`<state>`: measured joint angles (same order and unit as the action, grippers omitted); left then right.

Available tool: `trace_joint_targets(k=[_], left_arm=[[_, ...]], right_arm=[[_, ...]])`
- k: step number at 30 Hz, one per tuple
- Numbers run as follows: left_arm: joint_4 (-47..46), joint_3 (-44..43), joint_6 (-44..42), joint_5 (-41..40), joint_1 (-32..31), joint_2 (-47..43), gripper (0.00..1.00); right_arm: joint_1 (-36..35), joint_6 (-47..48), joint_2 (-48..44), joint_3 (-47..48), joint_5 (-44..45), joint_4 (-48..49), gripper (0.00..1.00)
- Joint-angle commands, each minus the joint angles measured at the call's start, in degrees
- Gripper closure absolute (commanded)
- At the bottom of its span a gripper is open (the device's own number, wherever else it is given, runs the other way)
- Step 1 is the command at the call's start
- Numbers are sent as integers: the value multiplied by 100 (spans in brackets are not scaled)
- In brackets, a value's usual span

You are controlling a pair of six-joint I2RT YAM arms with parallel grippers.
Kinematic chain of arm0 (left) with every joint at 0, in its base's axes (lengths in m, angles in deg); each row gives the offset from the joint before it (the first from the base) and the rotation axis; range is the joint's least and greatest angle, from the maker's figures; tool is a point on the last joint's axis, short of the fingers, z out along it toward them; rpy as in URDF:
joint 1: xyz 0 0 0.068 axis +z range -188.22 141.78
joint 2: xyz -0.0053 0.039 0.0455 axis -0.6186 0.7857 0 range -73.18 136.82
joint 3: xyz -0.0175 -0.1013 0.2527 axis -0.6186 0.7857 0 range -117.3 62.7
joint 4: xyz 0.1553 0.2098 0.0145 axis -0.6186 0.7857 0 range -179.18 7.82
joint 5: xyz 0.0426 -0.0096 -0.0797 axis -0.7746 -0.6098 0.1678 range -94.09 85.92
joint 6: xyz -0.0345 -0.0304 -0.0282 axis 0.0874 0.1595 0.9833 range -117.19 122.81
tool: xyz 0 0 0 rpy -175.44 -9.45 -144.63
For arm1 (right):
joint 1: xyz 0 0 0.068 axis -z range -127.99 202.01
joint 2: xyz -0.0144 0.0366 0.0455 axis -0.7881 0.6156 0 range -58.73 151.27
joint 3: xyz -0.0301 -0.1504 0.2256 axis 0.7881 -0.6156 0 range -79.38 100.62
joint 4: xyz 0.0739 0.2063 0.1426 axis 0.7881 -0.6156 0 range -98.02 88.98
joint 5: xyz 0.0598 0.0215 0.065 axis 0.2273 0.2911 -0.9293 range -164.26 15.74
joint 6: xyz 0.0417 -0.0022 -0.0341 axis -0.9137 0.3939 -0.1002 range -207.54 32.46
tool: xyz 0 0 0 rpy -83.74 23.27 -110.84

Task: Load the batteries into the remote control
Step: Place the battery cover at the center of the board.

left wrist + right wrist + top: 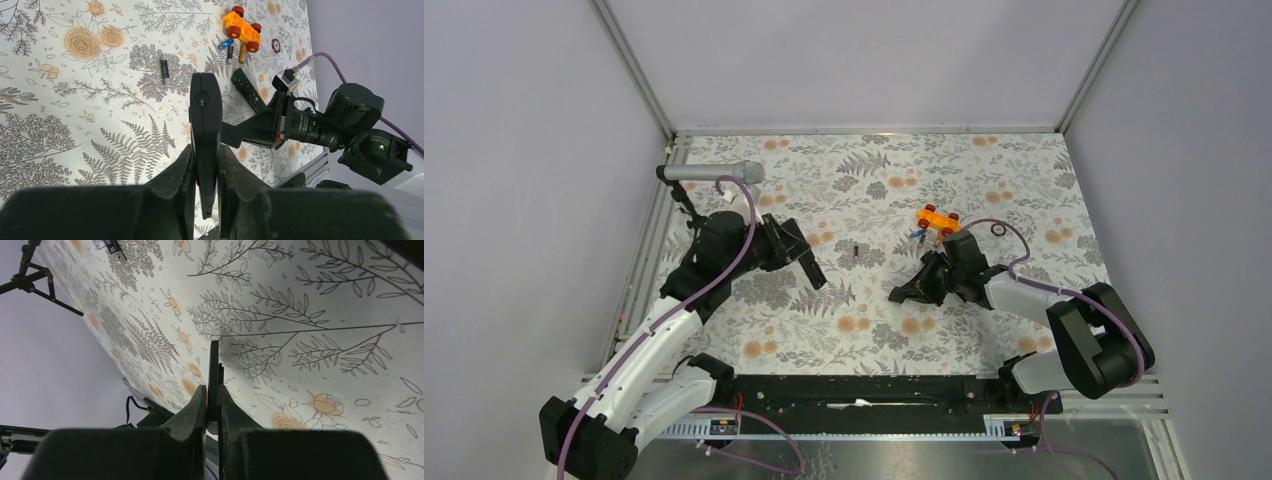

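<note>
Nearest, the left gripper (pixel 206 156), arm stretched forward, clamps the remote control (pixel 205 112) well left of the orange toy block (pixel 937 220). The right gripper (pixel 212 392), low and just short of the block, pinches a thin black piece (pixel 214 365), probably the cover. The batteries (pixel 230 50) lie beside the block, with a lone battery (pixel 164 69) farther left. None looks loaded yet.
</note>
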<state>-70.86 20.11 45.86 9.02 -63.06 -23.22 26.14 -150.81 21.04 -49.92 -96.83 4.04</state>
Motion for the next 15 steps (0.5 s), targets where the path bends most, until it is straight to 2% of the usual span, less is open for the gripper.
trace_joint_targets(k=[1, 4, 7, 12, 15], left_arm=[[-459, 34, -7, 9, -20, -114, 100], [-482, 81, -20, -2, -21, -155, 100], [-479, 120, -41, -23, -21, -216, 100], [-394, 166, -134, -164, -21, -377, 100], [-230, 180, -185, -360, -21, -507, 100]], right_arm=[[3, 291, -18, -78, 123, -155, 84], [3, 498, -138, -18, 335, -652, 57], [3, 798, -442, 223, 761, -1233, 41], [-6, 1234, -901, 729, 1342, -1723, 25], [-74, 1428, -823, 1067, 1528, -1651, 24]])
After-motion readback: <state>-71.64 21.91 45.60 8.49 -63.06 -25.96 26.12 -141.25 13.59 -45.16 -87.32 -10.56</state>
